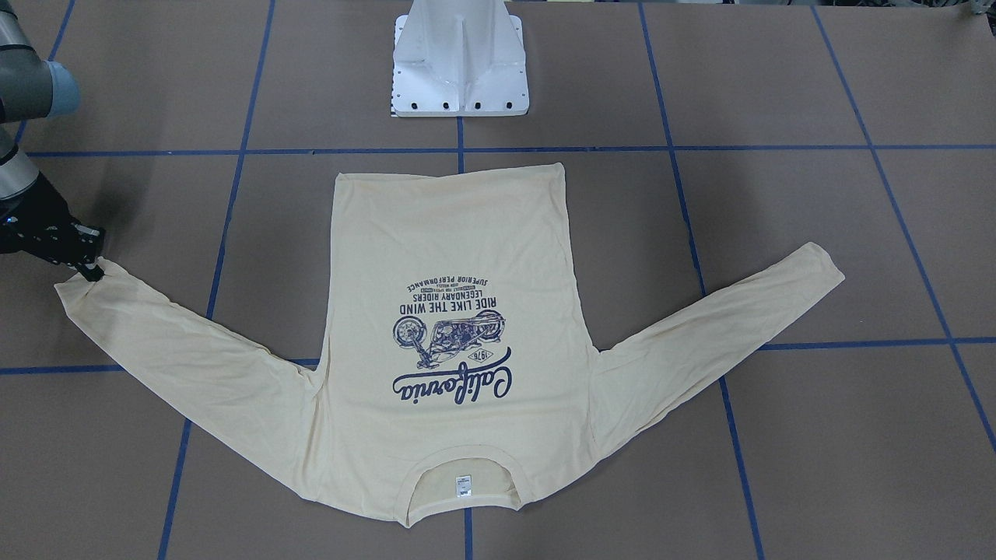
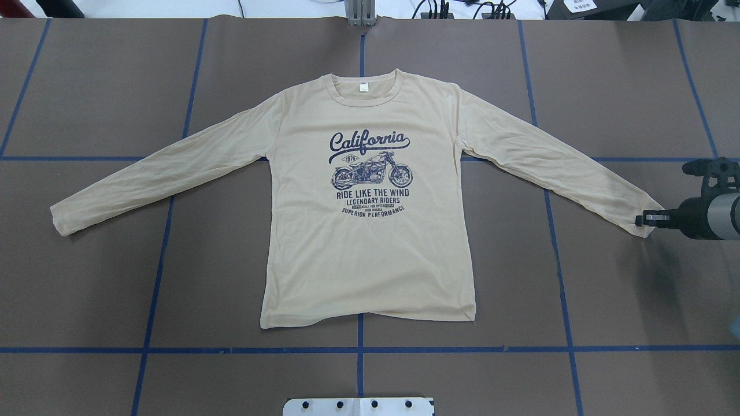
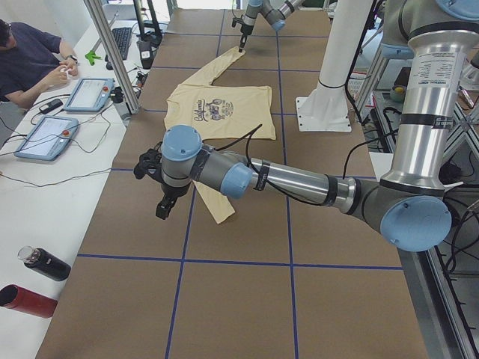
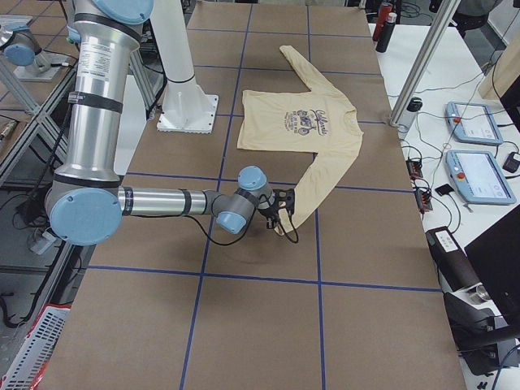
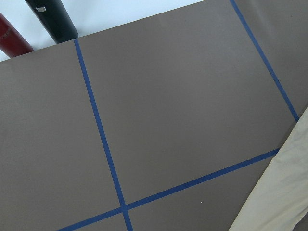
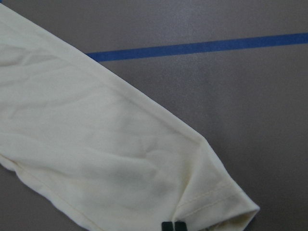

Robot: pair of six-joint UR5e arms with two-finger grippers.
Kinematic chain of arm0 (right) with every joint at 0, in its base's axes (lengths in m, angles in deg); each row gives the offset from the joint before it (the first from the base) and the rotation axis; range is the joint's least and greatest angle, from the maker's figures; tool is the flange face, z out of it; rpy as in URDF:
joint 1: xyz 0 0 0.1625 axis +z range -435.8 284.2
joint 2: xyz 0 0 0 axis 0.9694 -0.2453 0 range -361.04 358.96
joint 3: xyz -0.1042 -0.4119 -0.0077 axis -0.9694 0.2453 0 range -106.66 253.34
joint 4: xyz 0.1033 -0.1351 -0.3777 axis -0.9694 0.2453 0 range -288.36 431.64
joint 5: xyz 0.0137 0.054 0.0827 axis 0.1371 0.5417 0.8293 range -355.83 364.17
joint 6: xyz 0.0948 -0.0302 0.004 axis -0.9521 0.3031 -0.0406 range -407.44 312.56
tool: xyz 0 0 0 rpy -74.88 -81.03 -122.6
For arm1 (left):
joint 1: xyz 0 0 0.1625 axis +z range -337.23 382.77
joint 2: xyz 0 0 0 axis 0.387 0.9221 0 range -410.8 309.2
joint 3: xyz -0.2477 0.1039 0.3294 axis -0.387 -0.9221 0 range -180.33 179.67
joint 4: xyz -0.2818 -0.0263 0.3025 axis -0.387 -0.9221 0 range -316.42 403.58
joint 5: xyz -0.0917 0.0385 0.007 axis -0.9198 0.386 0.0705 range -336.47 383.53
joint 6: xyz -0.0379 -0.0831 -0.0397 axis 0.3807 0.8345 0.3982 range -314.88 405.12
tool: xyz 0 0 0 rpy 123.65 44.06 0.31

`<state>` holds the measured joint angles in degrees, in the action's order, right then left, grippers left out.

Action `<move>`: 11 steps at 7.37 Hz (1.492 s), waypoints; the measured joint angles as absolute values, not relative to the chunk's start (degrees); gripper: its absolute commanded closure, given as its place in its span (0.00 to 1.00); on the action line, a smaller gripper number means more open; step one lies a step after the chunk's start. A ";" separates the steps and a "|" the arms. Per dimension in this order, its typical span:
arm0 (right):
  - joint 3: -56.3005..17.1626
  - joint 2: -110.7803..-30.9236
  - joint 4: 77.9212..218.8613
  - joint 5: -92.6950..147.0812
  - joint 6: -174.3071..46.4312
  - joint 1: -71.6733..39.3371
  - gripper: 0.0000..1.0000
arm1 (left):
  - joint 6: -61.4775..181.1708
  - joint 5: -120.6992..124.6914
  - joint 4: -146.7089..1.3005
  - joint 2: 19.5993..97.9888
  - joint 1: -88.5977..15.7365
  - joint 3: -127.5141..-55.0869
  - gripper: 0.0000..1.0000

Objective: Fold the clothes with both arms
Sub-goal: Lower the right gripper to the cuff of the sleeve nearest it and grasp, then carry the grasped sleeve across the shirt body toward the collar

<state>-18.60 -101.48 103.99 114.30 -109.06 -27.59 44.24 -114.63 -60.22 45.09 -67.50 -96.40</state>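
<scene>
Overhead exterior view shows the pale yellow T-shirt point(image 2: 364, 248) lying flat on the brown tabletop point(image 2: 607, 86). Its picture side is up and both long sleeves are spread out wide. Its neck points away from the robot's white base point(image 2: 358, 406). Blue tape lines point(image 2: 462, 349) cross the tabletop. The right claw point(image 2: 640, 219) is at the very end of the sleeve on the robot's right. Up close, its two black fingertips point(image 6: 167, 226) sit squeezed together on the cuff point(image 6: 226, 202), pinching the cloth. The left claw point(image 3: 162, 208) hangs over bare tabletop, near the end of the other sleeve but apart from it. I cannot tell if that one is squeezed or let go. A red bottle point(image 3: 28, 301) and a black bottle point(image 3: 45, 263) stand just off the tabletop's end.
</scene>
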 measured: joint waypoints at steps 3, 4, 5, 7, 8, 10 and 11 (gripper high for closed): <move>-25.27 -103.49 107.44 116.13 -108.68 -26.94 1.00 | 44.29 -114.69 -60.22 45.09 -67.50 -96.40 0.00; -28.94 -103.46 111.51 116.96 -108.44 -26.28 1.00 | 44.31 -114.71 -60.22 45.09 -67.50 -96.40 0.00; -32.68 -102.45 116.63 117.36 -108.23 -25.78 1.00 | 44.32 -114.72 -60.22 45.09 -67.50 -96.40 0.00; -37.03 -93.75 129.57 117.54 -108.16 -25.00 1.00 | 44.35 -114.72 -60.22 45.09 -67.50 -96.39 0.00; -37.34 -87.06 136.35 117.39 -108.14 -24.71 1.00 | 44.38 -114.72 -60.23 45.09 -67.50 -96.39 0.00; -36.67 -72.26 151.22 116.89 -108.09 -24.69 1.00 | 44.43 -114.72 -60.20 45.11 -67.50 -96.39 0.00; -35.04 -65.57 156.29 116.66 -108.10 -24.95 1.00 | 44.47 -114.72 -60.17 45.14 -67.50 -96.39 0.00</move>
<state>-35.04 -65.57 156.29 116.66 -108.10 -24.95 44.47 -114.72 -60.17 45.14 -67.50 -96.39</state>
